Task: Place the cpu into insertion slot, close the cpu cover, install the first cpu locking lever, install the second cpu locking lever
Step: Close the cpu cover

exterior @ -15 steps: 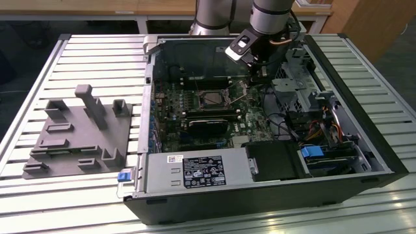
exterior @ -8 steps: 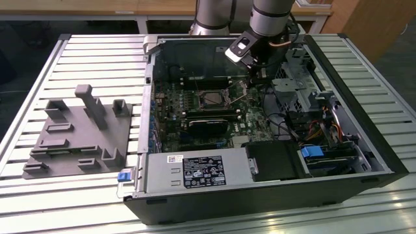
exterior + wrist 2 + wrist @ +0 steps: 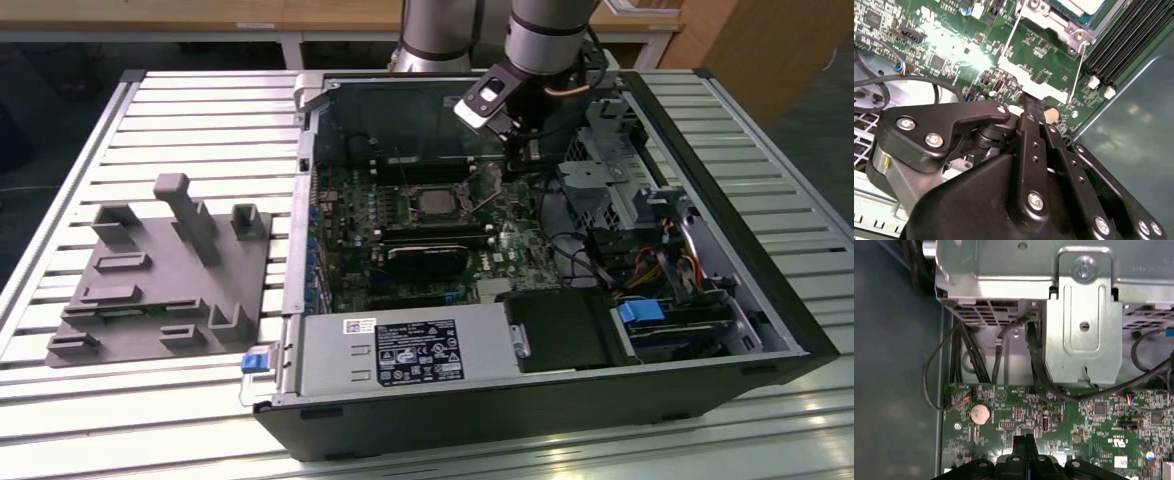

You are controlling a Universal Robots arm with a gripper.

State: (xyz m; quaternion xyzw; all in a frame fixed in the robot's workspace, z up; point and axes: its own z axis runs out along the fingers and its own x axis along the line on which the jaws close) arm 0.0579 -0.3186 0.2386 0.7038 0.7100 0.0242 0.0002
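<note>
Second wrist view: the cpu (image 3: 1076, 4) lies seated in the insertion slot (image 3: 1054, 19). The cpu cover (image 3: 1029, 80) appears swung open beside it, with the wire levers (image 3: 1080, 67) unlatched. The gripper (image 3: 1030, 107) has its fingers pressed together and holds nothing, its tip at the cover's free edge. Step in hand, judged: closing the cover. That calls for a steady push on the plate, clear of the levers.

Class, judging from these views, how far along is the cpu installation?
Done: the cpu looks seated in the slot. In hand: the gripper, fingers together, is low over the board beside the slot, close to two thin wire levers. Left: the levers appear raised, not yet latched. I cannot tell whether the cover is closed.
</note>
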